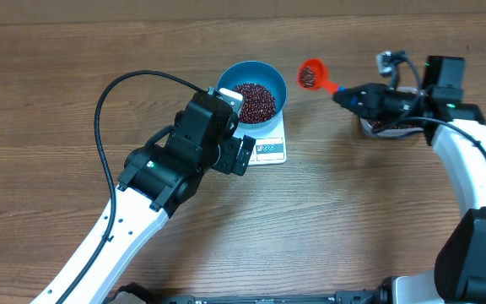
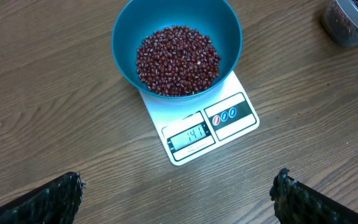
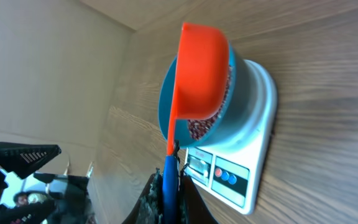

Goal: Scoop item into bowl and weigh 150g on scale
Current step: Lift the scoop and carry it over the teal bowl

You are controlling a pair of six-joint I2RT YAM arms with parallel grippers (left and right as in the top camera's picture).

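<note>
The task is in its topping-up stage. The blue bowl (image 2: 124, 37) sits on the white scale (image 2: 229, 127), straight ahead of the left gripper (image 2: 179, 198), and holds a good heap of beans (image 2: 178, 61). The grey display (image 2: 191, 135) shows a figure a little short of the target, so only a small amount is needed.

The left gripper hangs wide open with nothing in it, its two ribbed black fingers (image 2: 45, 200) spread either side of the view.

The right gripper (image 1: 342, 95) is closed on the thin handle of an orange scoop (image 1: 310, 74). The scoop is held out beyond its fingertips and carries a small load of beans. The bowl lies further along the same line, with the scoop near its rim but not yet over it. The clear plastic tub (image 2: 347, 28) of spare beans sits under and just behind this gripper.

The next move looks like carrying the scoop on over the bowl and tipping it slowly. The beans should trickle rather than dump, since the whole load could overshoot.

The beans are small, smooth, oval and maroon, and will roll freely. The bowl is a deep, round shell of glossy plastic, and the scale is flat with rounded corners. The desk (image 1: 378, 219) is brown wood grain.
</note>
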